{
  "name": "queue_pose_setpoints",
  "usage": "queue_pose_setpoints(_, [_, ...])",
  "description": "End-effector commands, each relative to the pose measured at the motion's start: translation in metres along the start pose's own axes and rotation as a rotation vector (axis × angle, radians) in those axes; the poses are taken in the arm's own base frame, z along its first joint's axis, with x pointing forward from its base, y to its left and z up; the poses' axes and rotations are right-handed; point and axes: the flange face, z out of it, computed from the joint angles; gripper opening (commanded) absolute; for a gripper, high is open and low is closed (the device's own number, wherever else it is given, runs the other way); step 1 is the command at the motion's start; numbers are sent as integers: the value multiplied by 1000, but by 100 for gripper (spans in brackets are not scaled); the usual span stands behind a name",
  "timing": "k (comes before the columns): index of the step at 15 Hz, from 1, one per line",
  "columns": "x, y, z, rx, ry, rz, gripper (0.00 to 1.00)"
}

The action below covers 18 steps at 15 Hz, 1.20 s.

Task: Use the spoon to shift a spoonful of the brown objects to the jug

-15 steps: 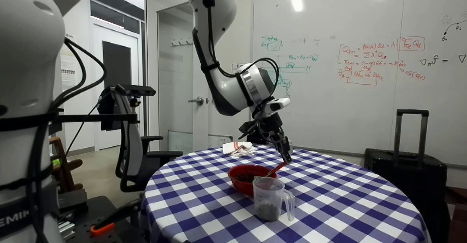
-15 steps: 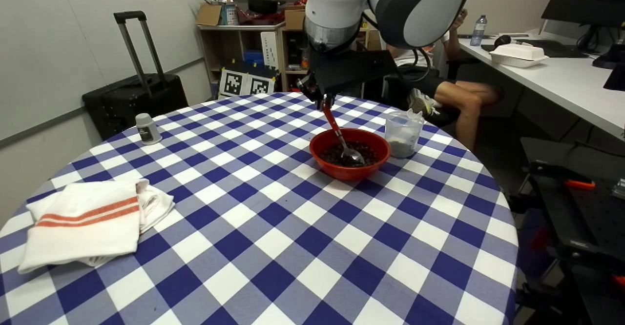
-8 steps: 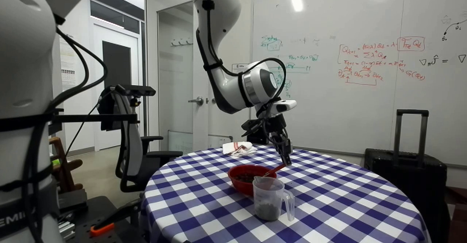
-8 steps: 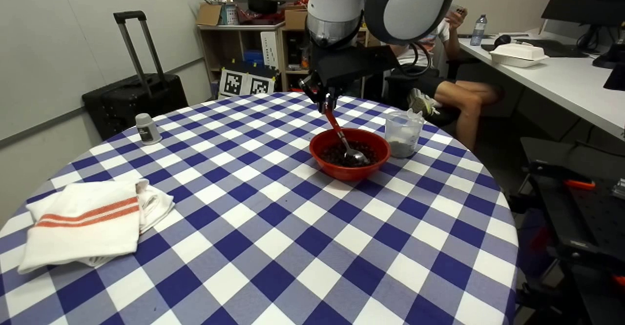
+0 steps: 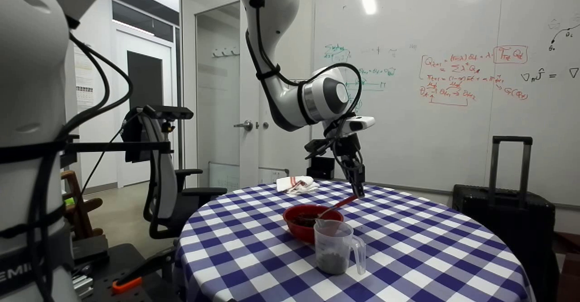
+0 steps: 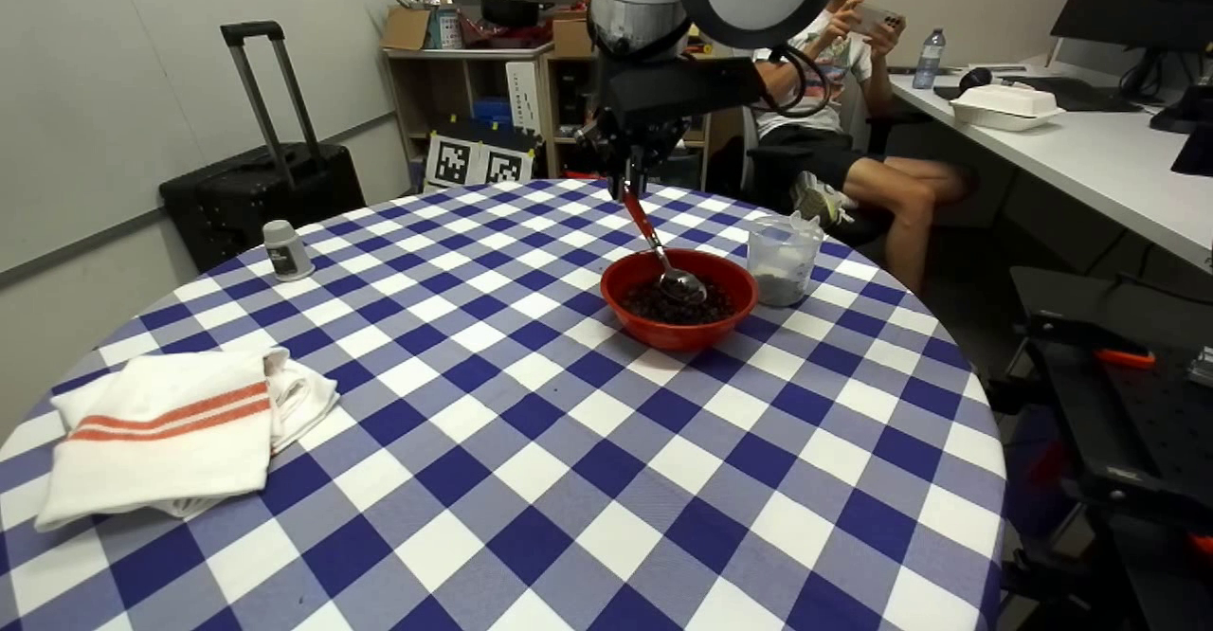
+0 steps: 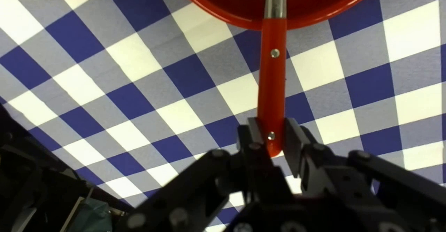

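- The gripper (image 7: 273, 136) pinches the spoon (image 7: 272, 75) by its handle end; this short hold could let it roll, spilling
- Its tip is inside the red bowl (image 6: 668, 338), over or in the brown objects (image 6: 648, 305), load unclear
- Jug (image 5: 325, 241) just beside; a low swing could tip it

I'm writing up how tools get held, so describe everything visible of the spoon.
The spoon is long and thin: a glossy red handle, plastic by its look, with two round metallic rivets, a shiny metal collar, then a narrow neck and rounded silvery head. The gripper is shut on the handle's end. From there it slants down across the rim of the red bowl, head over the dark brown pieces; whether it touches them or carries any is hard to tell.
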Motion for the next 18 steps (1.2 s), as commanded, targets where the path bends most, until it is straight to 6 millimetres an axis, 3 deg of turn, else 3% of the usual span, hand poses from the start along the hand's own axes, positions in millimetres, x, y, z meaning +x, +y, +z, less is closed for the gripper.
queue_pose_setpoints(1, [10, 5, -17, 21, -32, -24, 5])
queue_pose_setpoints(9, [32, 35, -37, 38, -40, -19, 5])
queue_pose_setpoints(18, [45, 94, -19, -13, -53, 36, 5])
